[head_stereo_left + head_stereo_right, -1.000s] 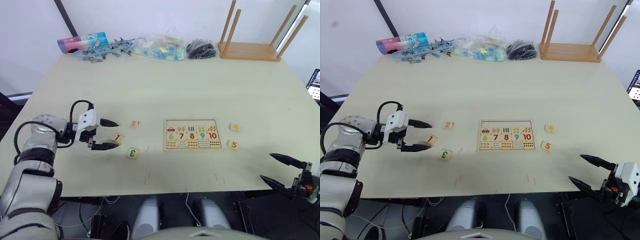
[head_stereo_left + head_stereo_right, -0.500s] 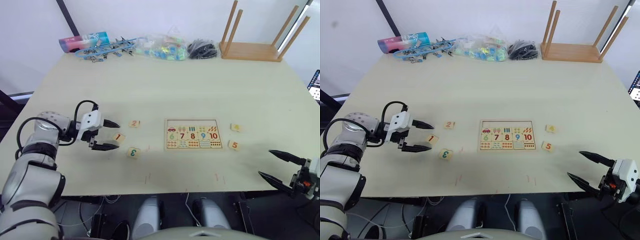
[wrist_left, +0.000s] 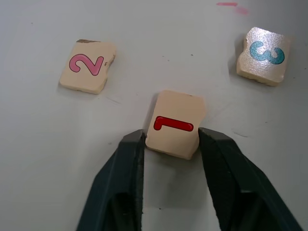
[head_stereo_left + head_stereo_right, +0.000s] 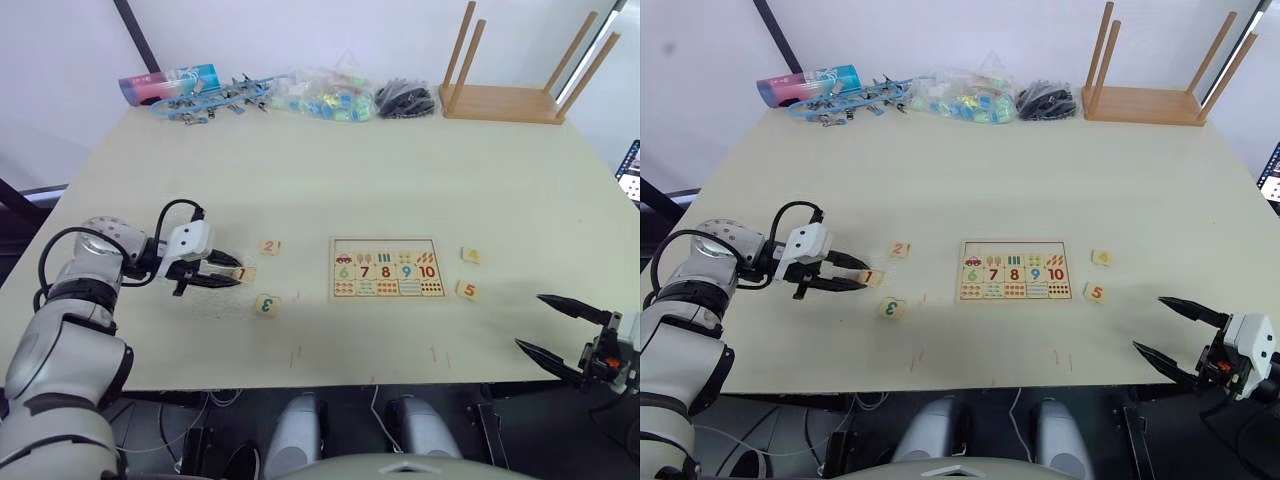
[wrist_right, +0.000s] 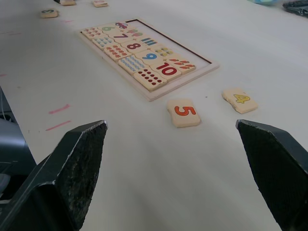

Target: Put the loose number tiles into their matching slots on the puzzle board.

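The red 1 tile lies flat on the table, and my left gripper is shut on it, one black finger against each side. The 2 tile lies just beyond it and the green 3 tile nearer the front edge. The puzzle board sits mid-table with its upper row of slots bare above tiles 6 to 10. The yellow 4 tile and orange 5 tile lie right of the board. My right gripper hangs open over the table's front right part.
Along the far edge stand an upturned wooden stool, a black bundle, a bag of coloured pieces, blue clips and a can. Small red marks dot the table's front.
My left gripper stayed at the 1 tile and its fingers closed from wide open onto the tile's sides. The right gripper has barely moved.
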Controlling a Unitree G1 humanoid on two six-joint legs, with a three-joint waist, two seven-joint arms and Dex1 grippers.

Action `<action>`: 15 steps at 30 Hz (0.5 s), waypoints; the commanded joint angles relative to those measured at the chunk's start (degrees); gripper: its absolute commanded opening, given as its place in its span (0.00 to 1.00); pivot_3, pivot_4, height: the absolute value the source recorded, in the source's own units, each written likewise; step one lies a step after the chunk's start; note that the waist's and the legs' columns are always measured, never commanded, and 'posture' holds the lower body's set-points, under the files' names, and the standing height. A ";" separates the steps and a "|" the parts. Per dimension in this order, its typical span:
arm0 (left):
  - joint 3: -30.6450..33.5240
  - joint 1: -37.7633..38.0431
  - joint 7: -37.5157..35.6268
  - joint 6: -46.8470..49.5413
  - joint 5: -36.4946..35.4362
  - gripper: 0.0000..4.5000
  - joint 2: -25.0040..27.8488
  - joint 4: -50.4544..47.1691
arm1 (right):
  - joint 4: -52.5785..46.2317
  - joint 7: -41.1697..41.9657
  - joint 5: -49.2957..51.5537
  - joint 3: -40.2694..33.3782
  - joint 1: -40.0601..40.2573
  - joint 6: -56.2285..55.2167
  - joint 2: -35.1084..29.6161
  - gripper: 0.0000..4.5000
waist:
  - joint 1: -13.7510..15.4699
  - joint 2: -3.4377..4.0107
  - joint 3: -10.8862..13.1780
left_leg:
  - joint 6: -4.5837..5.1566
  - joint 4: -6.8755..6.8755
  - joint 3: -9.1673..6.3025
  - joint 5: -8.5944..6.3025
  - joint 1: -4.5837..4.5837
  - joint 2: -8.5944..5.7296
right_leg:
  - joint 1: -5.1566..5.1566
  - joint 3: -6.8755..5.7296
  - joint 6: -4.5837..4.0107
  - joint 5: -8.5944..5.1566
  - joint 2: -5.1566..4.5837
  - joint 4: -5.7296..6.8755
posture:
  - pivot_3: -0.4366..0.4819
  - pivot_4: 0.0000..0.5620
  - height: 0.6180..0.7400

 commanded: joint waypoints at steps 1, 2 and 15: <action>-1.40 0.09 -1.62 -0.57 0.26 0.41 0.75 0.36 | -1.13 0.03 0.44 -0.87 -0.26 -0.53 -0.78 1.00 | 0.01 0.00 0.00 | 0.00 0.00 0.00 0.00 0.00 0.00 | 0.00 0.00 0.00 0.00 0.00 0.00 | 0.48 0.27 0.98; -1.52 0.18 -1.62 -0.64 0.18 0.41 0.89 0.36 | -1.14 0.05 0.43 -0.84 -0.30 -0.54 -0.79 1.00 | 0.01 0.00 0.00 | 0.00 0.00 0.00 0.00 0.00 0.00 | 0.00 0.00 0.00 0.00 0.00 0.00 | 0.48 0.27 0.98; -3.08 1.42 -1.62 -0.95 -1.94 0.41 1.43 -0.65 | -1.71 3.62 4.00 -1.00 -1.27 0.15 -0.44 1.00 | -0.03 0.00 0.00 | 0.00 0.00 -0.02 0.00 0.01 0.01 | 0.00 0.02 0.00 0.00 0.00 0.00 | 0.48 0.27 0.98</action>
